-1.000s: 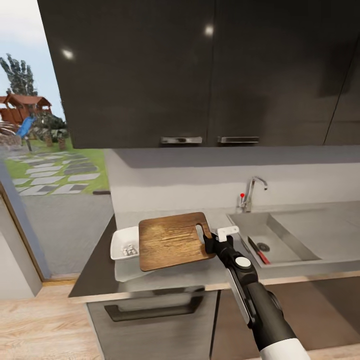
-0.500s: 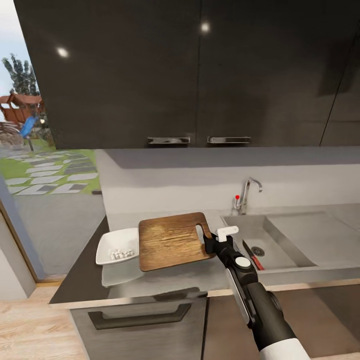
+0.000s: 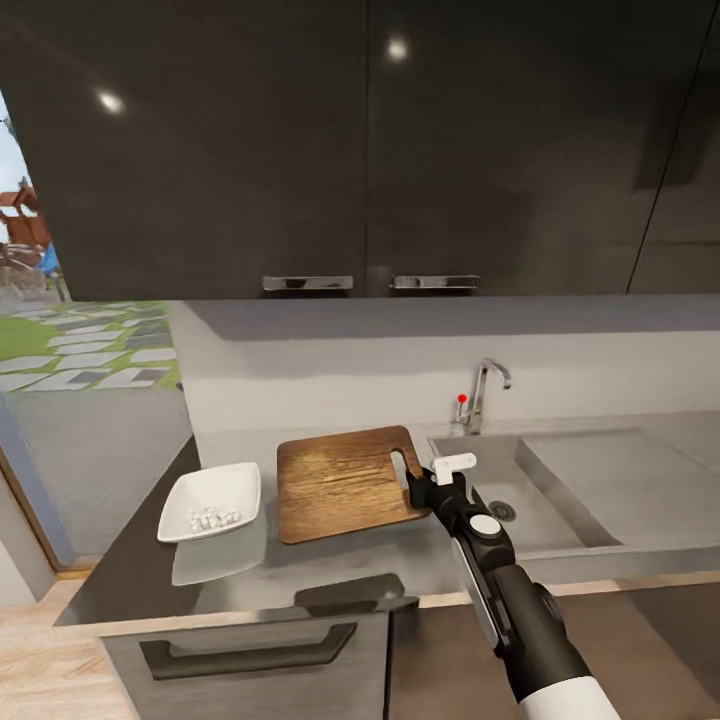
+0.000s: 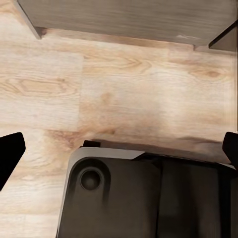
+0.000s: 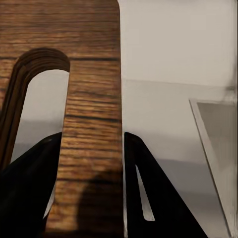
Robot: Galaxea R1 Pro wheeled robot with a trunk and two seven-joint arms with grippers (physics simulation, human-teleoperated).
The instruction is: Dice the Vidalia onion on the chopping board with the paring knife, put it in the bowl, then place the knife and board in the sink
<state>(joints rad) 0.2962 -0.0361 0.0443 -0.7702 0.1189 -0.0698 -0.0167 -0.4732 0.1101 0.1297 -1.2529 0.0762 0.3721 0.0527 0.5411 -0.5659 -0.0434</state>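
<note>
Right arm reaches forward from lower right, right gripper clamped on the handle end of the chopping board, fingers either side of the strip beside the slot. Board held tilted above the countertop. Bowl with diced onion left of it, apart. Sink right; arm partly covers basin. Left gripper over wood floor: tips at the frame edges, spread wide.

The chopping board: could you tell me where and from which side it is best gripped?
Grip the chopping board at its handle end, on the strip beside the slot hole, coming from the sink side. The right gripper holds it there now, fingers on either face of that strip.
</note>
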